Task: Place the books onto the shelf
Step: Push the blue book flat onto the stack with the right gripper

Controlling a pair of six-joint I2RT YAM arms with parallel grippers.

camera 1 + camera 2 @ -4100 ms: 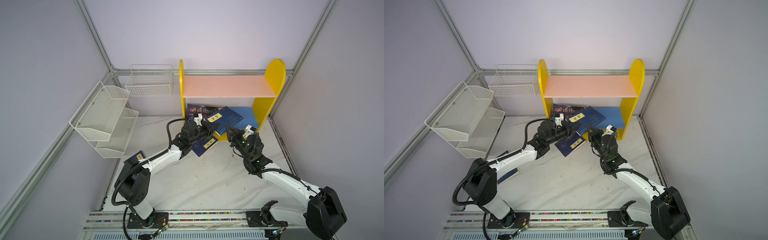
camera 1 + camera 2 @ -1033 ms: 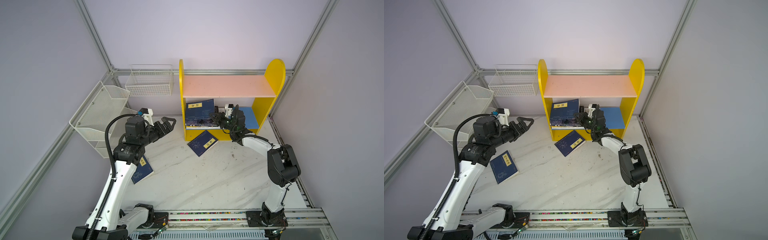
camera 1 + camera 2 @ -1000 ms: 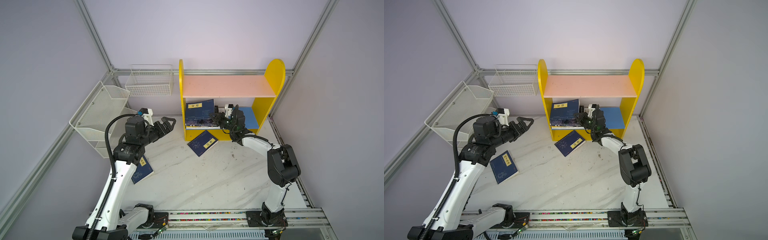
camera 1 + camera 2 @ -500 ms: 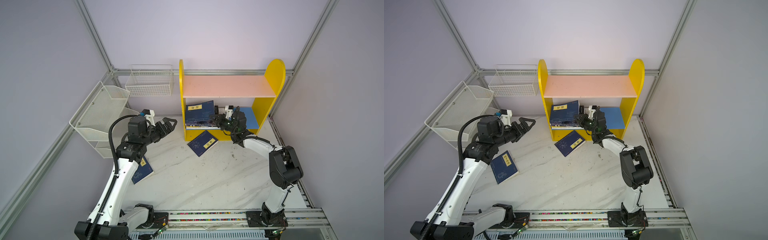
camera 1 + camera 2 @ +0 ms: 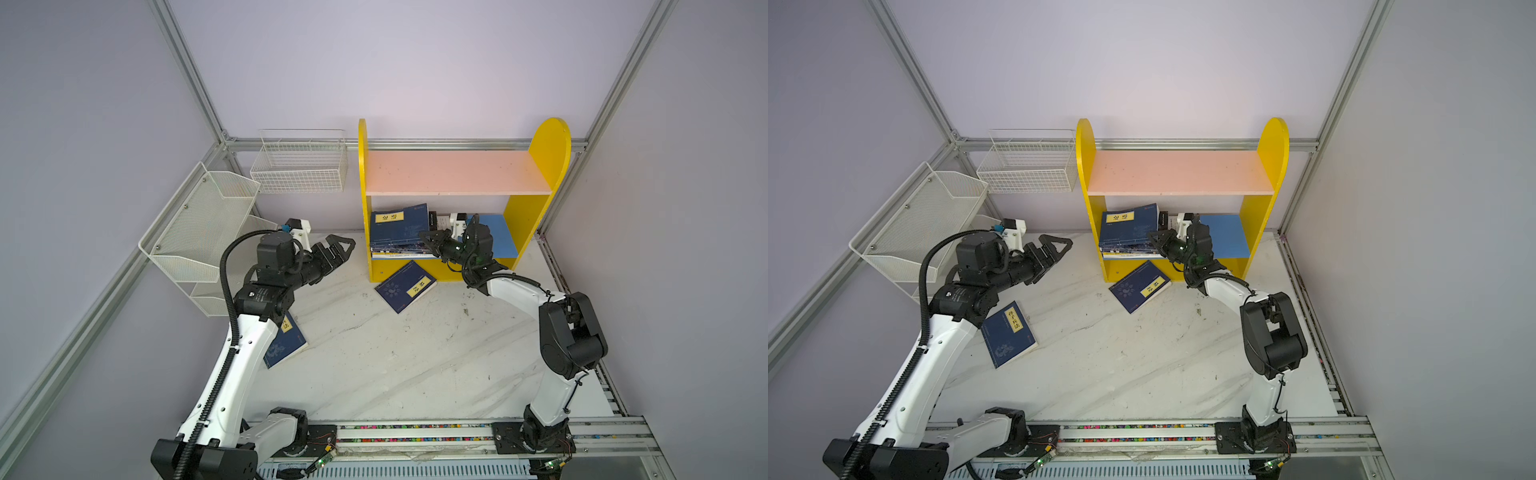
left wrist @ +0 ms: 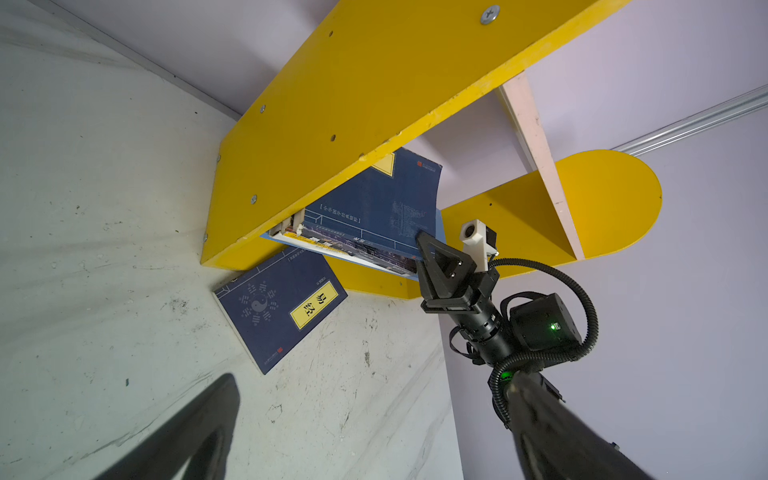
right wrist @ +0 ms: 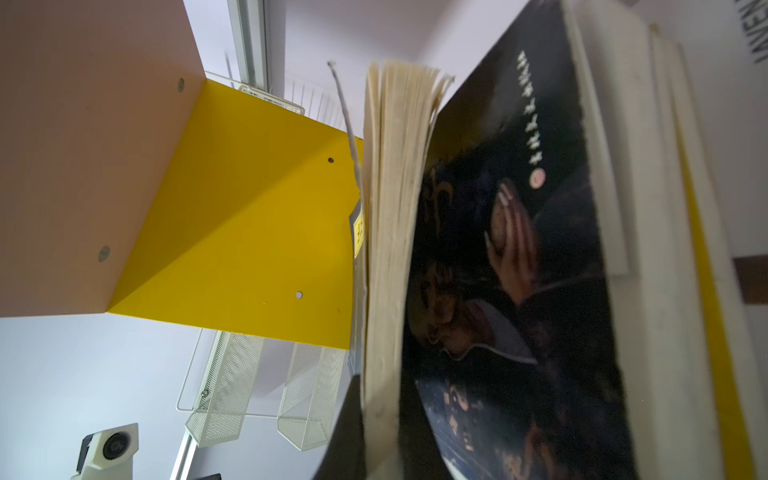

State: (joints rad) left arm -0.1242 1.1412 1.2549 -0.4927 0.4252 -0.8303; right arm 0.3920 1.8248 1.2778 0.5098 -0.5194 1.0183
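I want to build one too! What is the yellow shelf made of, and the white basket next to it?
The yellow shelf looks like painted wooden board, smooth and fairly matte: flat panels, with screw heads showing on its side. The white wire basket seems to be coated metal wire: thin rods crossing in an open grid.

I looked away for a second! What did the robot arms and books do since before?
The left gripper backed away leftward from the shelf and hangs open, empty. The right gripper pushed into the lower level and pinches the top blue book, now stacked tidily on the left. The blue book in front of the shelf stayed.
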